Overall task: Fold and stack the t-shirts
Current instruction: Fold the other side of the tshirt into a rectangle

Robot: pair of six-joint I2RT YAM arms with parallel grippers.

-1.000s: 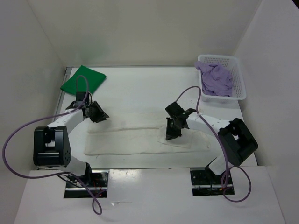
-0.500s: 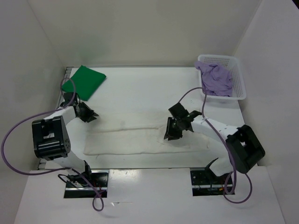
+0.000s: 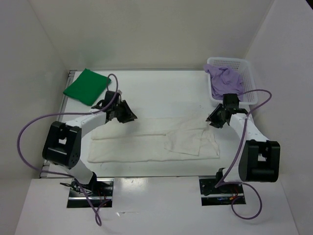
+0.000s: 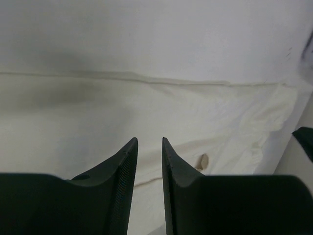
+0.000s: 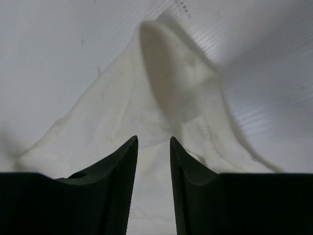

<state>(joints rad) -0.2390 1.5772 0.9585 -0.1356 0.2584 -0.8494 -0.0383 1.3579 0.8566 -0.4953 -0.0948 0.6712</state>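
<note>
The white t-shirt lies flat across the middle of the table as a long band, with its right end folded over on itself. My left gripper hovers over the shirt's far edge near its left end, open, with only white cloth below the fingers. My right gripper is open at the shirt's far right corner, above a raised point of white cloth; its jaws hold nothing. The green t-shirt lies folded at the back left. The purple t-shirt is bunched in the basket.
A white lattice basket stands at the back right corner, close behind my right gripper. White walls enclose the table on three sides. Purple cables loop from both arms over the table's sides.
My right gripper opened, let go of the white shirt's folded right end and drew back right toward the basket. My left gripper swung left, then right along the shirt's far edge.
</note>
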